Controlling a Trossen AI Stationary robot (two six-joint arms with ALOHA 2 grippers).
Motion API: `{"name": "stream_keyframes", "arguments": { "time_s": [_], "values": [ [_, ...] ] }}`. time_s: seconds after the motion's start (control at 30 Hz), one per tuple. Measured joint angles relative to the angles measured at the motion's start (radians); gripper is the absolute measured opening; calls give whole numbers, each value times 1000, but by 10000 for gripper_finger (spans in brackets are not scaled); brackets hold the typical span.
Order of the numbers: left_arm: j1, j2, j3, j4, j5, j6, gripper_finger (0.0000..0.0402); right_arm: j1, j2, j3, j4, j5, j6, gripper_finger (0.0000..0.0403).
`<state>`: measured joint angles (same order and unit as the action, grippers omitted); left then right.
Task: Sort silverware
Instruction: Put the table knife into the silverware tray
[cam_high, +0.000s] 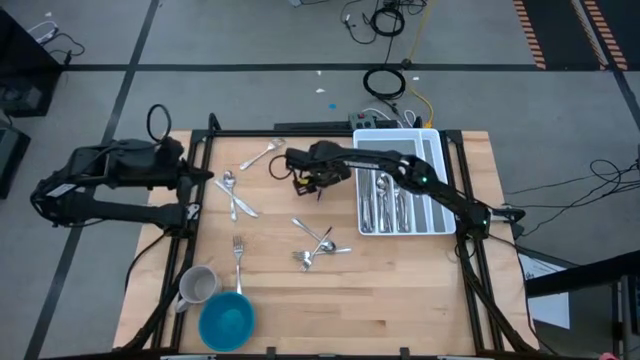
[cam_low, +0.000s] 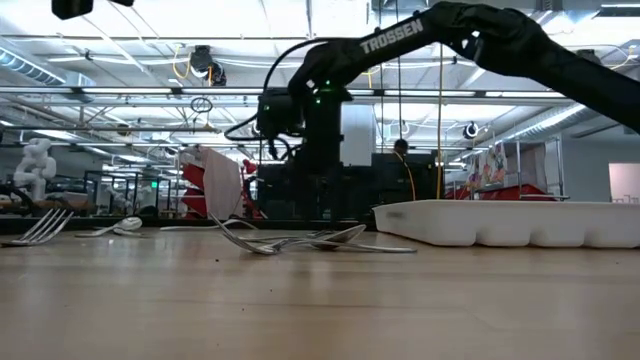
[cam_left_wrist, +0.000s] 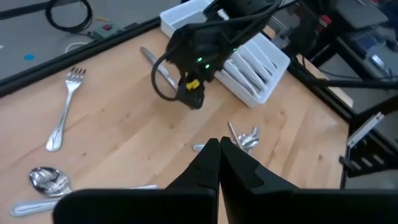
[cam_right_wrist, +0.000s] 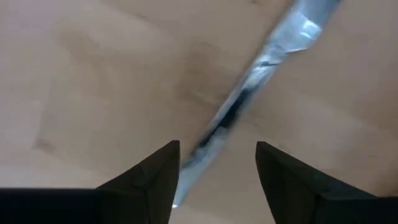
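Note:
Silverware lies loose on the wooden table: a fork (cam_high: 262, 155), a spoon (cam_high: 228, 182), a knife (cam_high: 241, 206), another fork (cam_high: 238, 250) and a small heap (cam_high: 318, 245). More pieces lie in the white organiser tray (cam_high: 400, 185). My right gripper (cam_high: 303, 180) reaches from the right to the table's far middle and points down, open. A knife (cam_right_wrist: 273, 50) lies flat on the wood below it, running slantwise between the fingers (cam_right_wrist: 158, 171); I see no touch. My left gripper (cam_left_wrist: 219, 146) is shut and holds nothing, drawn back over the table's left edge (cam_high: 203, 174).
A grey mug (cam_high: 197, 285) and a blue bowl (cam_high: 227, 320) stand at the near left corner. The tray fills the far right of the table (cam_low: 500, 222). Bare wood shows along the near edge and at the near right.

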<state>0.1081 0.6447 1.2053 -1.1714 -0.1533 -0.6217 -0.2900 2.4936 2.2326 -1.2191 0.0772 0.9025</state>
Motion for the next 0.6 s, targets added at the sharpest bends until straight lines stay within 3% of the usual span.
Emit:
{"name": "stream_keyframes", "arguments": {
  "time_s": [0.23, 0.6],
  "values": [
    [0, -6, 0, 1, 23, 78, 9, -3, 11, 0, 45, -24, 120, 235],
    [0, -7, 0, 0, 51, 169, 10, -43, 12, -35, 103, -57, 209, 211]
  ]
}}
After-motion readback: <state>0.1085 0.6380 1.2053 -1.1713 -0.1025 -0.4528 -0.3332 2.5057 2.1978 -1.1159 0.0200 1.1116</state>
